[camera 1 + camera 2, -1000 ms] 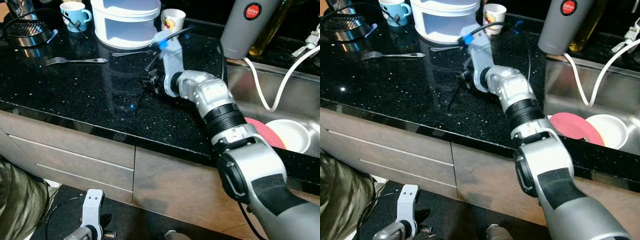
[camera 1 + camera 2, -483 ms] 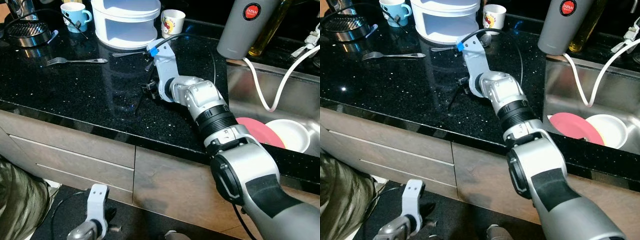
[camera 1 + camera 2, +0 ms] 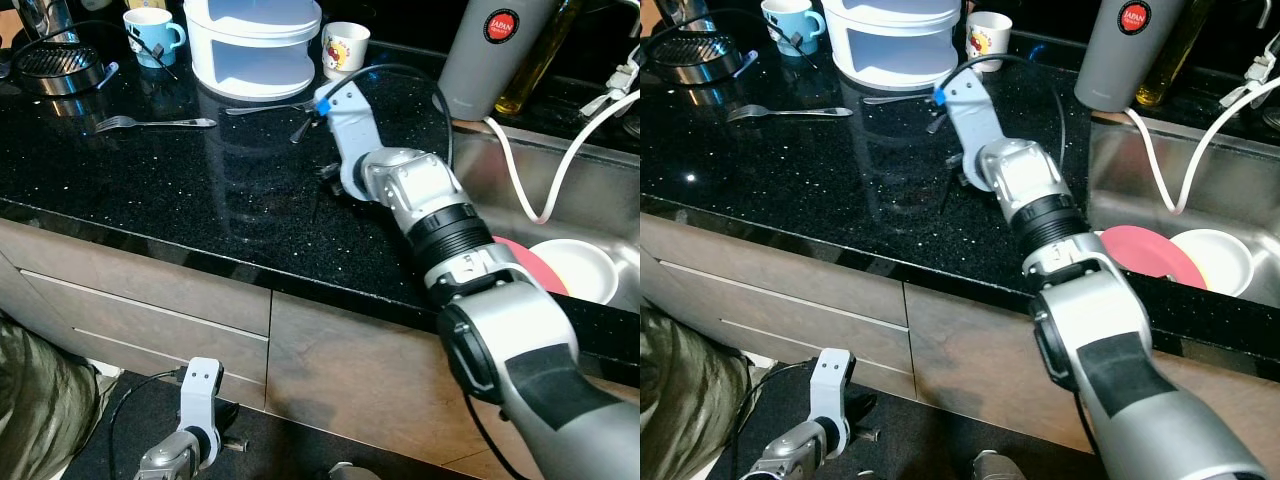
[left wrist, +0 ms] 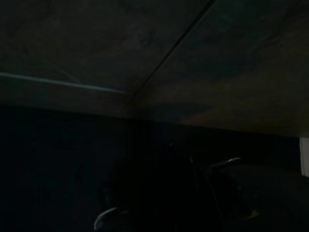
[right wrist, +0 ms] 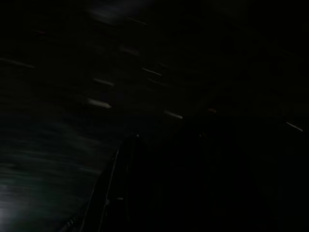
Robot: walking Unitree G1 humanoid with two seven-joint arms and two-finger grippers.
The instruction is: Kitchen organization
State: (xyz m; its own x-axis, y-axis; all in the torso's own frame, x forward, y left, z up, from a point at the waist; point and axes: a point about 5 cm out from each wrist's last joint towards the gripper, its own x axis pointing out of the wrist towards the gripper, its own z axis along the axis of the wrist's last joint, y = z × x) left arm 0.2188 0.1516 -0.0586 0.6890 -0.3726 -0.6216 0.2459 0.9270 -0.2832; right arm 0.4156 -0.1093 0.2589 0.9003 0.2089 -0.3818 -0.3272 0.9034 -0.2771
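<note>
The right gripper [image 3: 318, 190] hangs low over the middle of the worktop [image 3: 150, 190], a polished black stone flecked with sparkle; its thin black fingers point down at the slab, and I cannot tell whether they are apart or together. The step in hand looks like a move away from the loose cutlery, toward the sink: a slim steel fork [image 3: 150, 122] lies flat toward the worktop's left end, and a second fork [image 3: 265, 107] lies touching the foot of the glossy white round stacked container [image 3: 252, 42] at the back edge. The next move likely calls for bringing the fingertips flat against the hard stone to pinch a thin, slippery handle. Two ceramic mugs, one blue [image 3: 150, 30] and one white with a print [image 3: 344, 45], stand along the back edge. The left gripper [image 3: 200, 420] hangs idle by the cabinet fronts, its fingers' state unclear.
</note>
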